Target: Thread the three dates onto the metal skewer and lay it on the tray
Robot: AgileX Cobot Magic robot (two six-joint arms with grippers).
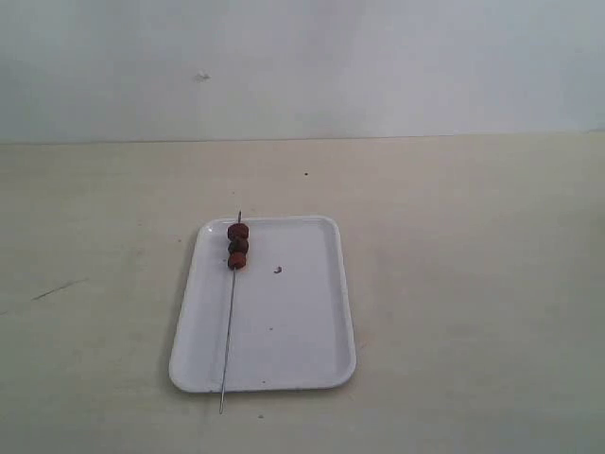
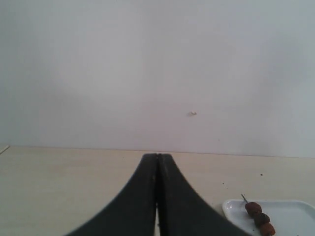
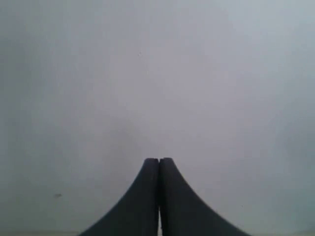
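Exterior view: the pale beige bench [image 1: 473, 284] carries the flat white rectangular tray [image 1: 302, 322] with rounded corners. In the left wrist view, the black left hand [image 2: 157, 156] has its two fingers pressed together with nothing between them, well apart from the tray. The black right hand [image 3: 158, 160] is likewise closed tight on nothing. The thin grey metal skewer [image 1: 229, 331] lies lengthwise along the tray's left side, its point past the far rim and its other end overhanging the near rim. The three dark reddish-brown wrinkled dates [image 1: 237, 245] sit threaded on it in a touching row near the far left corner. A small dark speck [image 1: 278, 270] lies near them on the tray.
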